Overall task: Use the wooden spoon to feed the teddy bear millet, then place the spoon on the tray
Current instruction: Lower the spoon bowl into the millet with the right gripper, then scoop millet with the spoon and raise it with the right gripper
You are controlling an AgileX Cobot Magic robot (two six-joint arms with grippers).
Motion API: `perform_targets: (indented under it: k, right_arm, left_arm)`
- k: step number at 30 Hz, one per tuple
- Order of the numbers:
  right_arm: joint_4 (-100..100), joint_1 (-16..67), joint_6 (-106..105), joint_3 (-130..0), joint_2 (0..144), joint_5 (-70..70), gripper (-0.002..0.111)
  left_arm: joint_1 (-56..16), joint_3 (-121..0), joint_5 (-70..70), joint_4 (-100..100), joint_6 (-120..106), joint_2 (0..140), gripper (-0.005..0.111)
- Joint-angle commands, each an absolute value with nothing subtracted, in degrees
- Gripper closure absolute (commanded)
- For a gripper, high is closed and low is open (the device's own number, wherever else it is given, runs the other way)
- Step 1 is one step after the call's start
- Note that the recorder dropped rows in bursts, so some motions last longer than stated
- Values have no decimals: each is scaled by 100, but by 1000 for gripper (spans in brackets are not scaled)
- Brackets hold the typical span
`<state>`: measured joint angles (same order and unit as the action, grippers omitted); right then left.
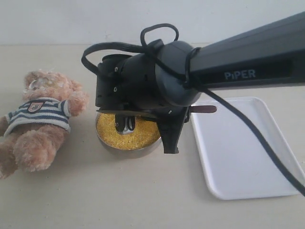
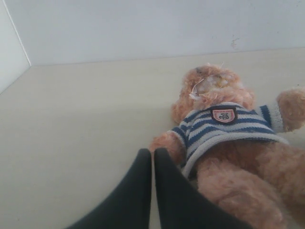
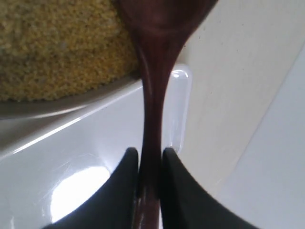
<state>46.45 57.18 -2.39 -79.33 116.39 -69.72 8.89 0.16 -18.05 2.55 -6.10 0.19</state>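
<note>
The teddy bear [image 1: 40, 124] lies on its back at the table's left, in a navy-and-white striped shirt. The millet [image 1: 126, 131] fills a round metal bowl [image 1: 112, 144] at the centre. My right gripper [image 3: 150, 160] is shut on the slim handle of the wooden spoon [image 3: 155, 71]. The spoon [image 1: 205, 109] is held level across the bowl's far side, above the grain, with its handle end pointing toward the tray [image 1: 243, 148]. The arm hides what lies in the spoon's bowl. My left gripper [image 2: 152, 153] is shut and empty well above the table.
The right arm's black body [image 1: 157, 76] and its cable [image 1: 248, 129] hang over the bowl and cross the white tray. A pale wall [image 1: 71, 21] runs behind the table.
</note>
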Motion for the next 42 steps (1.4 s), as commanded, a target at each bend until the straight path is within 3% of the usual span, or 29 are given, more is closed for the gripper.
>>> perform_targets:
  k: [1, 42]
  right_arm:
    - [4846, 5688, -114, -7917, 11655, -6996, 109]
    - [4386, 5997, -198, -7917, 11667, -6996, 109]
  left_arm:
    - [907, 0, -1747, 247, -576, 0, 103]
    - [907, 0, -1736, 247, -576, 0, 103]
